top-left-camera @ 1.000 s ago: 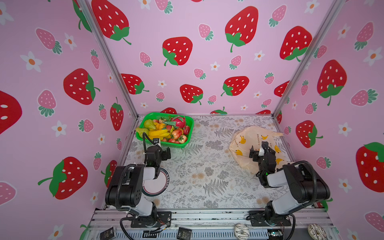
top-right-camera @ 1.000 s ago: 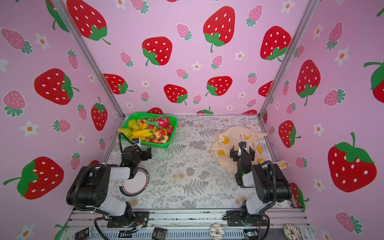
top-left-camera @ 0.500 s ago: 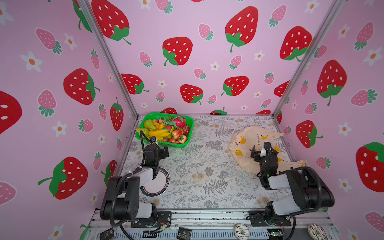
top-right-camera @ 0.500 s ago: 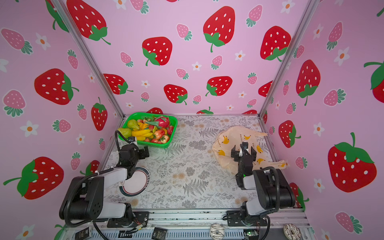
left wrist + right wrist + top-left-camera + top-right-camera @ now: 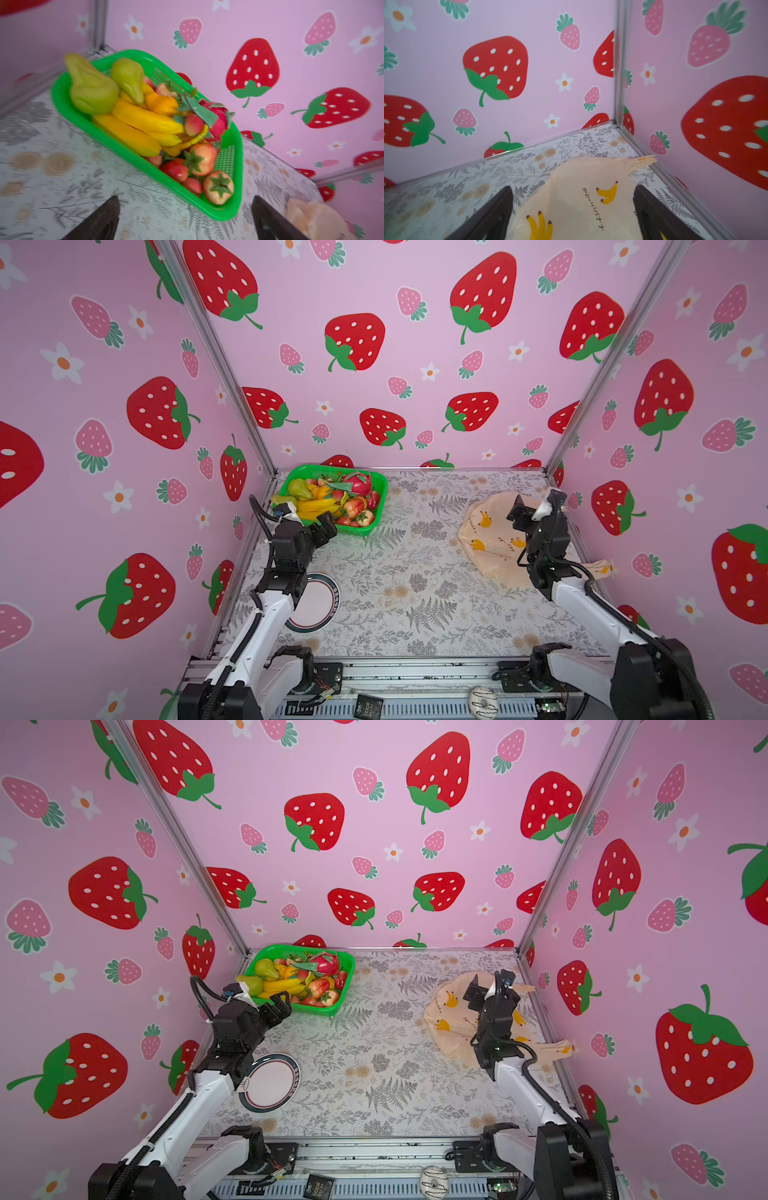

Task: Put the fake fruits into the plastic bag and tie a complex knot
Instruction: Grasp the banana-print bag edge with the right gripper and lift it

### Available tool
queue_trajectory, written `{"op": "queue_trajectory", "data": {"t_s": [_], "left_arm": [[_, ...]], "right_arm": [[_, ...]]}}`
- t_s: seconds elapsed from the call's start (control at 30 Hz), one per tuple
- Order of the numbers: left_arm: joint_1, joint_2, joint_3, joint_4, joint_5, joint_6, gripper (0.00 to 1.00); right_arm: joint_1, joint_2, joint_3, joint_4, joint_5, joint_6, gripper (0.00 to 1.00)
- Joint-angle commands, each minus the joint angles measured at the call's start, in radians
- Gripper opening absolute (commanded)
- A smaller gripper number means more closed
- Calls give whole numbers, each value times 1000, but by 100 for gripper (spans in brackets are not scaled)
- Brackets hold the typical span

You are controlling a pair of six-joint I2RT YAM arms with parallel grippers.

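**Both jaws released; fruit in the basket, bag flat under the right gripper**

Left wrist view, somewhat blurred: the left gripper has its jaws spread wide, with only table between them. Just ahead of the jaws sits the green mesh basket. The fake fruits are heaped in it: pears, bananas, an orange piece, a dragon fruit, strawberries and apples. Past one fingertip we catch an edge of the plastic bag.

Right wrist view: the right gripper is also released, jaws wide apart. The bag lies flat beneath and between the fingers and spreads out ahead of them. The fingertips are well clear of the film. A bunched end points ahead of the jaws toward the corner post.

Only the top views show these:
- A round white plate lies behind the left jaws, beside that arm.
- A second bunched tail of the bag trails behind the right jaws, near the side wall.
- Basket and bag lie well apart.

Surface and room:
- The table is covered in a grey fern and tan flower print.
- The pink walls are printed with strawberries and daisies, with metal posts at the corners.
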Motion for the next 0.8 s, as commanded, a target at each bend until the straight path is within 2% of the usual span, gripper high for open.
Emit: {"op": "queue_trajectory", "data": {"t_s": [0.0, 0.1, 0.2, 0.27, 0.4, 0.6, 0.67, 0.77], "left_arm": [[-139, 0, 96, -97, 53, -39, 100], [-266, 12, 125, -135, -19, 8, 100], [-340, 38, 149, -159, -53, 33, 100], [-369, 55, 161, -180, -66, 37, 100], [-407, 84, 161, -185, -71, 39, 100], [-427, 116, 162, -183, -68, 46, 100], [-431, 118, 160, -183, -69, 48, 100], [-433, 117, 154, -189, -74, 49, 100]], "right_arm": [[10, 133, 91, -219, -87, 12, 95], [4, 268, 194, -265, -65, 29, 96], [-44, 375, 273, -293, -29, 68, 96], [-84, 422, 309, -299, -21, 82, 96], [-165, 526, 395, -342, -81, 138, 97], [-227, 685, 507, -352, -125, 252, 97], [-228, 757, 572, -348, -176, 262, 93], [-220, 850, 678, -341, -355, 218, 67]]}}
